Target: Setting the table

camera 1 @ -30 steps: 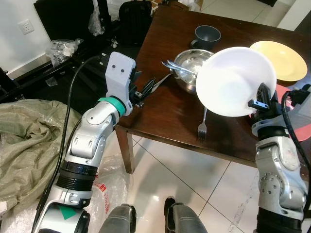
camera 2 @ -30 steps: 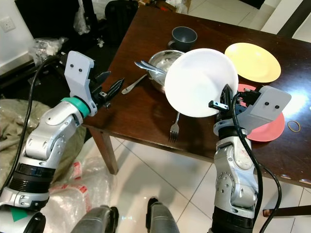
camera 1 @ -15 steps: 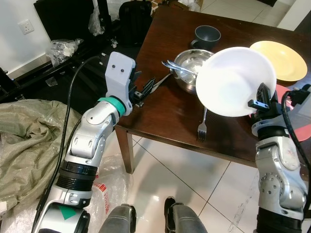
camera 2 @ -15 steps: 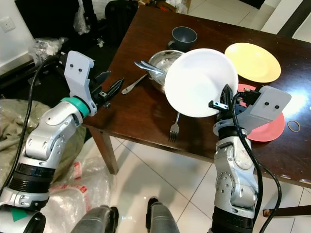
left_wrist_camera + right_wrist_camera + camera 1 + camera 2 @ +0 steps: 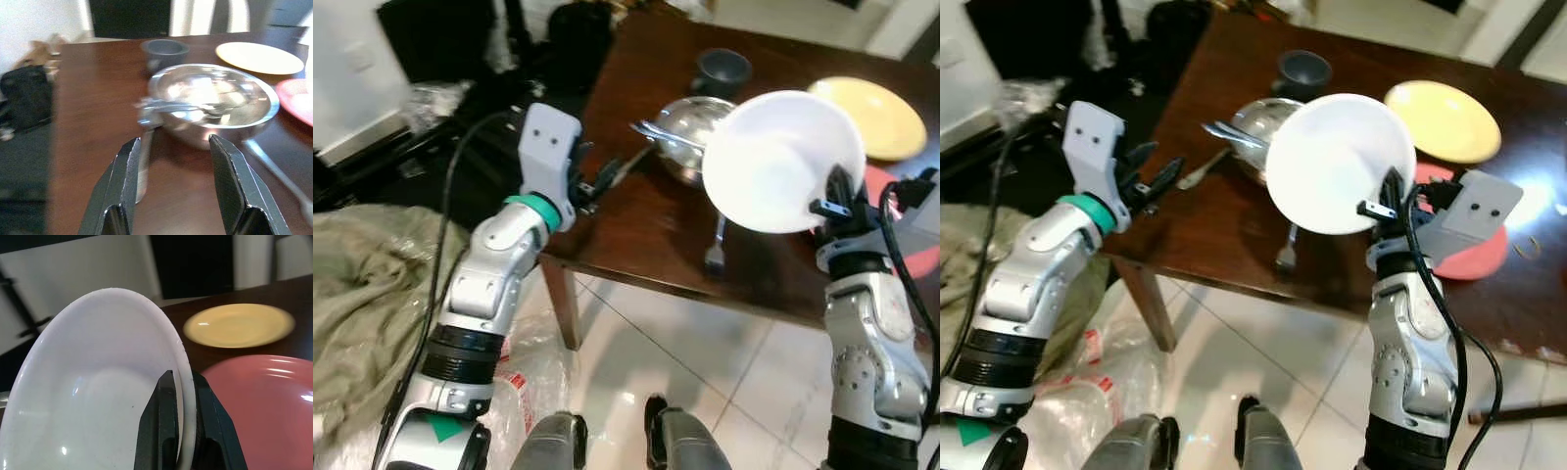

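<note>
My right gripper (image 5: 178, 396) is shut on the rim of a white bowl (image 5: 783, 162), holding it tilted in the air above the table's front edge. Behind the white bowl, a red plate (image 5: 259, 391) and a yellow plate (image 5: 1442, 119) lie on the dark wooden table (image 5: 1224, 220). A steel bowl (image 5: 215, 100) with cutlery laid across it stands mid-table, a grey mug (image 5: 1302, 70) behind it. A spoon (image 5: 1203, 169) lies left of the bowl and a fork (image 5: 717, 245) lies near the front edge. My left gripper (image 5: 173, 147) hovers open near the table's left corner, pointing at the spoon.
A rubber band (image 5: 1528, 248) lies at the table's right. An olive cloth heap (image 5: 357, 294) and plastic wrap (image 5: 1097, 382) lie on the tiled floor to the left. Black bags and stands (image 5: 558, 39) crowd the back left.
The whole picture has shifted slightly and blurred, so the camera moved. The white bowl stays held in the right gripper, and the left gripper stays open by the corner.
</note>
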Robot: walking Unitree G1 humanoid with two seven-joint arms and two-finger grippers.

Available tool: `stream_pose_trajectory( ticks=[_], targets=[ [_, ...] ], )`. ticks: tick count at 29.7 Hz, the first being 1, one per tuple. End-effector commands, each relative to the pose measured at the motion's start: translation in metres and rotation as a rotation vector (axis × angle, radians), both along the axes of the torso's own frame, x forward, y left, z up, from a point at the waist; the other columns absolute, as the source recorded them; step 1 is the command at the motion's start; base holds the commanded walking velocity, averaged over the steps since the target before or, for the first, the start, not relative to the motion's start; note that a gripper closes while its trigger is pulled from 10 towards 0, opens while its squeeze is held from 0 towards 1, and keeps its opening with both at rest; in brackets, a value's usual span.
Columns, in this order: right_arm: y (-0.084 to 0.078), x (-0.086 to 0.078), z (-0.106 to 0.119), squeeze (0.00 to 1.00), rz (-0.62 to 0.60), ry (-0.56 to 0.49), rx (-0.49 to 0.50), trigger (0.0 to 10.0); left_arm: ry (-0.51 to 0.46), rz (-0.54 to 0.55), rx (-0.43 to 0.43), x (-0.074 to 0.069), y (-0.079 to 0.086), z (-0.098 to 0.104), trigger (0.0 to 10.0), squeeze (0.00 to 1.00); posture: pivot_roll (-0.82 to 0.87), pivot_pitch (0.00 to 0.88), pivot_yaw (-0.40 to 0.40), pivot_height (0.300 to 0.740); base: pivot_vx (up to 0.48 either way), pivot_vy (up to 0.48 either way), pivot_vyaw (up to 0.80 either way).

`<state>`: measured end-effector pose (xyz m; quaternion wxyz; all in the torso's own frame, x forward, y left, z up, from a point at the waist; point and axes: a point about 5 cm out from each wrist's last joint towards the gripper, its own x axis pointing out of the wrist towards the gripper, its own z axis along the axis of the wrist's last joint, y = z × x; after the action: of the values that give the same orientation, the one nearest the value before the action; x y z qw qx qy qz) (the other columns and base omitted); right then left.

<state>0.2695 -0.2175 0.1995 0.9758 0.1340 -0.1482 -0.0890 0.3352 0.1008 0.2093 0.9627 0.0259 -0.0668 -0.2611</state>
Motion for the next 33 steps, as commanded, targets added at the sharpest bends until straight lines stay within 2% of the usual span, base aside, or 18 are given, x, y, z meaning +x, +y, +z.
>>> stream_pose_trajectory(
  ticks=[1,33],
  targets=[
    [-0.0043,-0.0016,-0.0028,0.00,-0.015,0.009,0.007,10.0,0.012,-0.010,0.008,0.0009,-0.0042,-0.0039,10.0,0.00,0.06,0.086,0.020,0.740,0.000,0.000,-0.80],
    [-0.0039,0.0011,-0.0021,0.00,-0.001,0.004,0.002,10.0,0.004,-0.008,0.007,0.0041,-0.0037,-0.0035,10.0,0.00,0.06,0.069,0.019,0.740,0.000,0.000,-0.80]
  ],
)
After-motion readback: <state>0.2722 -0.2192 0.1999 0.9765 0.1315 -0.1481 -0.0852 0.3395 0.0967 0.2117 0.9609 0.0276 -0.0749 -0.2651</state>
